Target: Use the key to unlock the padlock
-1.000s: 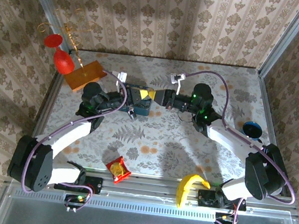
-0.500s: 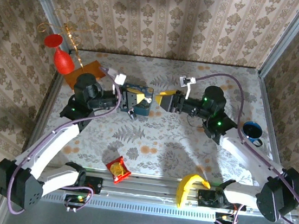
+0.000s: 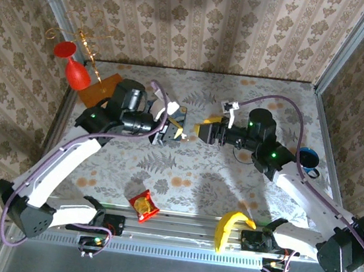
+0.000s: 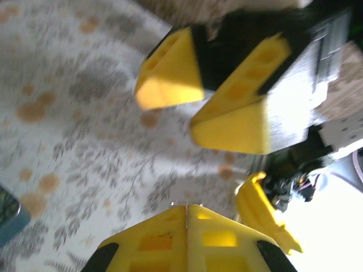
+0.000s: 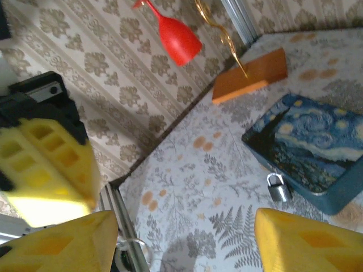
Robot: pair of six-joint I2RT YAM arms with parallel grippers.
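Note:
The padlock, small and silvery grey with its shackle up, lies on the patterned table against the near edge of the blue starry-night tin. My left gripper hovers over the tin. Its yellow fingers are pressed together, and a thin sliver of silvery metal, the key, pokes out at their tips. My right gripper faces it from the right, a short gap away. It is open, with nothing between its fingers, and it also appears ahead in the left wrist view.
A red wine glass and an orange wooden block stand at the back left. A blue cup sits at the right edge. A red snack packet and a banana lie near the front rail.
The two grippers, which met tip to tip over the tin, have drawn apart. The right gripper has opened and backed off to the right. The left arm has turned and stayed shut.

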